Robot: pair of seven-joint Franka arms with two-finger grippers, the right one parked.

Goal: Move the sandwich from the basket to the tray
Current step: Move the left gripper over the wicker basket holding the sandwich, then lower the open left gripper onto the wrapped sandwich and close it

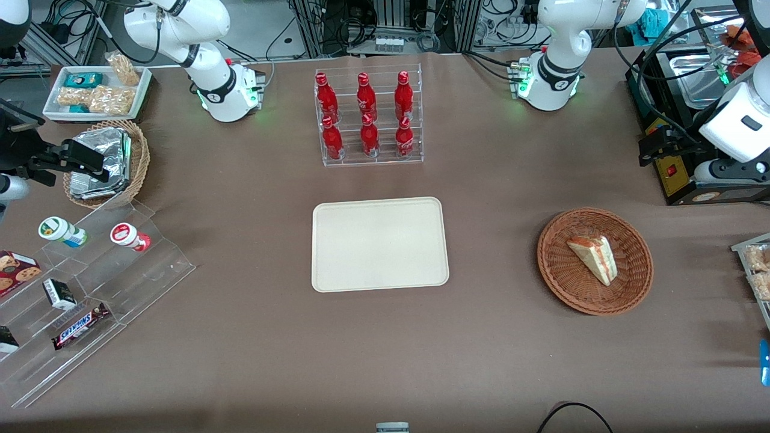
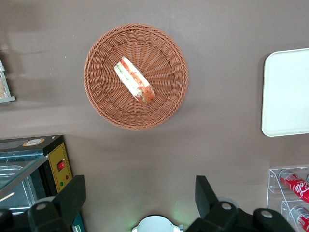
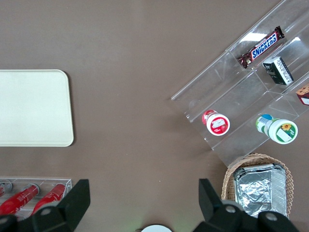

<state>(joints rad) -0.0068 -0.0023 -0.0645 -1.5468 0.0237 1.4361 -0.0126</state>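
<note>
The sandwich point(image 1: 594, 258), a triangular wedge in clear wrap, lies in the reddish-brown wicker basket point(image 1: 548, 264) toward the working arm's end of the table. The cream tray point(image 1: 379, 243) lies bare at the table's middle. My left gripper point(image 1: 649, 147) hangs high over the table, farther from the front camera than the basket and not over it. In the left wrist view the gripper point(image 2: 139, 193) is open and empty, its fingers point(image 2: 72, 193) wide apart, with the sandwich point(image 2: 135, 80), the basket point(image 2: 94, 92) and the edge of the tray point(image 2: 287, 92) all in sight.
A clear rack of red bottles point(image 1: 368, 117) stands farther from the camera than the tray. A black box with a red switch point(image 1: 674, 174) sits beside the gripper. A snack tray point(image 1: 755, 264) is at the table edge. An acrylic shelf point(image 1: 90, 282) and a foil-packet basket point(image 1: 108, 162) lie toward the parked arm's end.
</note>
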